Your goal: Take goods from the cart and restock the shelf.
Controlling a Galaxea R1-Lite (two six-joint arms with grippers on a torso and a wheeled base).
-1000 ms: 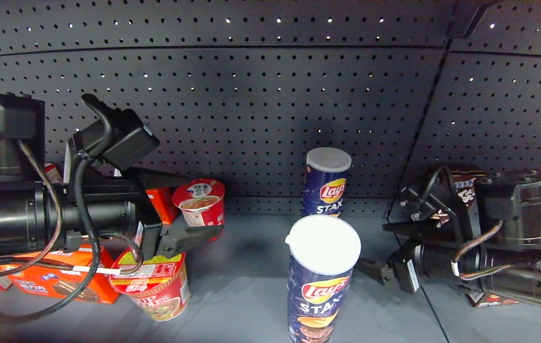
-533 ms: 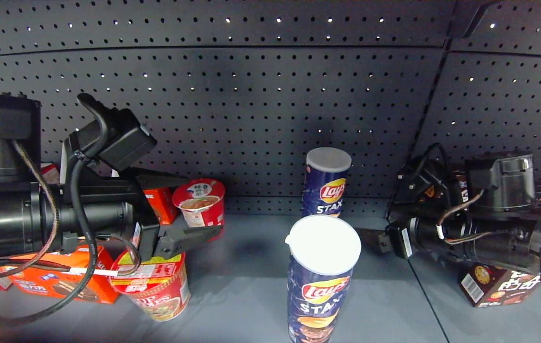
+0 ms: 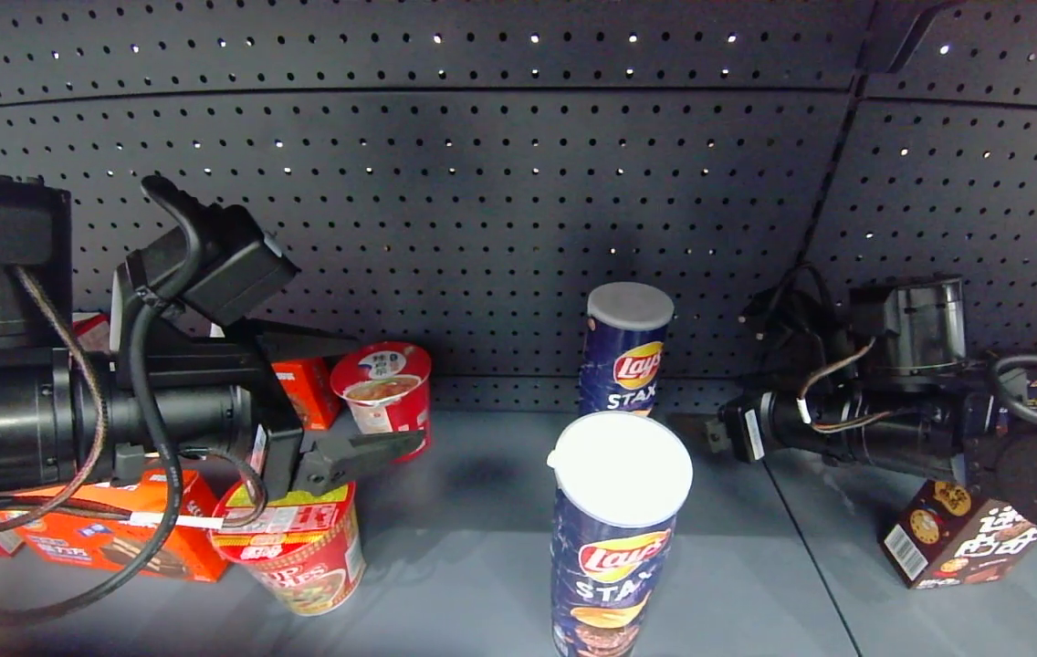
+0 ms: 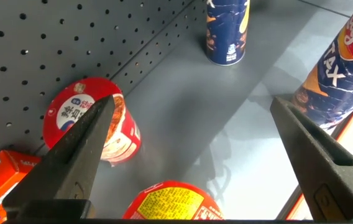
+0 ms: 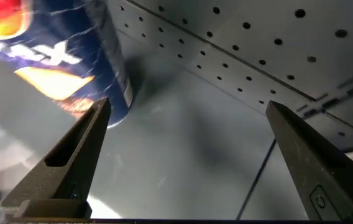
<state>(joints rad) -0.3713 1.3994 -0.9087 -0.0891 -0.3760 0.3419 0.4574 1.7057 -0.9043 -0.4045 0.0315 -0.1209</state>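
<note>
— So, what labels are we reading on the goods?

— We are looking at two navy canisters standing upright on the grey shelf (image 3: 473,547). Each is wearing a red-and-yellow emblem with white block letters under it, and a pale plastic lid. The near canister (image 3: 619,538), also picturing chips low on its wall, is standing toward the front edge. The far canister (image 3: 626,351) is standing by the pegboard back panel (image 3: 482,182).

— And how are we holding our grippers?

— We are holding the left gripper (image 4: 192,109) spread wide with nothing in it, above the big red noodle cup (image 3: 295,547) and near the small noodle cup (image 3: 383,388). The right gripper (image 5: 189,107) is gaping wide too, empty, low over the shelf just right of the far canister. A dark snack box (image 3: 957,534) is lying farther right.
</note>
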